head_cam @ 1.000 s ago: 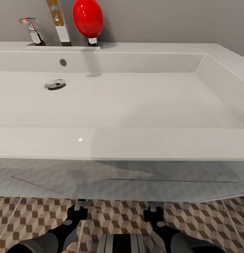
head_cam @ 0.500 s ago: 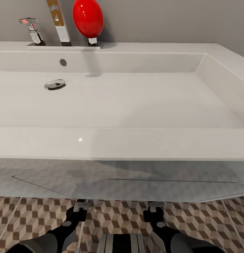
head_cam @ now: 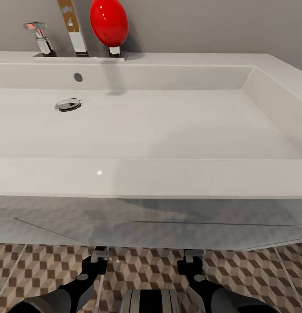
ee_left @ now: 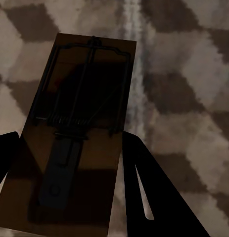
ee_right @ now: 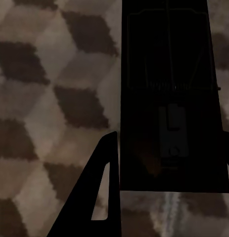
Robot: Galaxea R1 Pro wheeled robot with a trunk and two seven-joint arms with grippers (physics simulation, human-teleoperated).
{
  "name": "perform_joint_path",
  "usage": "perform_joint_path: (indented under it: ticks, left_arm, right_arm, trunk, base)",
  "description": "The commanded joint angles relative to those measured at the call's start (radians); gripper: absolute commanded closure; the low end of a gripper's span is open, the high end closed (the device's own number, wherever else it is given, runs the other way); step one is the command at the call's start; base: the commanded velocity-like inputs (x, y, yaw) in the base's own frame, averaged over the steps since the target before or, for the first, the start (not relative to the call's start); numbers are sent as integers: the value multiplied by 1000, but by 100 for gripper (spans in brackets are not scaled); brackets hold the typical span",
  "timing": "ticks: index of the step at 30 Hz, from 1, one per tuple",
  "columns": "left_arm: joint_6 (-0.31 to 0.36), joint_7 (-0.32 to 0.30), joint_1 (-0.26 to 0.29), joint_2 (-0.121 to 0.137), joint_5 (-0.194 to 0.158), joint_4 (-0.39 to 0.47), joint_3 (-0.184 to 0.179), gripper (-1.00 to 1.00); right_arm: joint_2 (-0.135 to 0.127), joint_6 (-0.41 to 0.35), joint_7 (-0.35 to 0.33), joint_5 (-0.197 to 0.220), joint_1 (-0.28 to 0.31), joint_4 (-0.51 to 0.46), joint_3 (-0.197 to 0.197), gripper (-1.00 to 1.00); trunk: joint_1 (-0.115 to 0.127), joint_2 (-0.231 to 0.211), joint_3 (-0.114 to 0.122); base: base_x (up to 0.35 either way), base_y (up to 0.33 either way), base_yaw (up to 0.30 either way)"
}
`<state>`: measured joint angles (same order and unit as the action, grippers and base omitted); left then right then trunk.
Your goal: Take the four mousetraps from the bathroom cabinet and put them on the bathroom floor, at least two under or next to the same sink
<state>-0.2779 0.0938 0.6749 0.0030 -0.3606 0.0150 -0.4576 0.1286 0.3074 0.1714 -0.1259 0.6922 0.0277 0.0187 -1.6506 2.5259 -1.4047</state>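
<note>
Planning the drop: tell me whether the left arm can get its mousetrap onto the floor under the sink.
Probably yes. The left gripper holds the mousetrap low over bare floor tiles beneath the sink, nothing between.

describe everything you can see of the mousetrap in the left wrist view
The mousetrap is a flat brown wooden rectangle carrying a thin dark wire frame, a coiled spring across its middle and a dark metal tab. It lies between the two dark fingers of the left gripper, above the cube-patterned bathroom floor. Whether it rests on the tiles is unclear.

Sink (head_cam: 168, 174): hides both grippers' tips from me. Traps (ee_left: 79, 133) (ee_right: 173, 98): cropped by frame edges, right one very dark.
</note>
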Motion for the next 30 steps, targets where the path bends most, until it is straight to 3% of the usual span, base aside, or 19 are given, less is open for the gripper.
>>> perform_joint_path:
  ticks: [1, 30]
  left_arm:
    - [-2, 8, 0, 0, -1, 0, -9, 100]
    - [-40, 8, -1, 0, 2, 0, -10, 100]
  right_arm:
    - [0, 3, 7, -9, 1, 3, 1, 100]
    - [-1, 30, 8, -4, -13, 3, 1, 100]
  trunk:
    - [0, 0, -1]
    - [0, 0, -1]
  base:
    - [0, 0, 0]
    - [0, 0, 0]
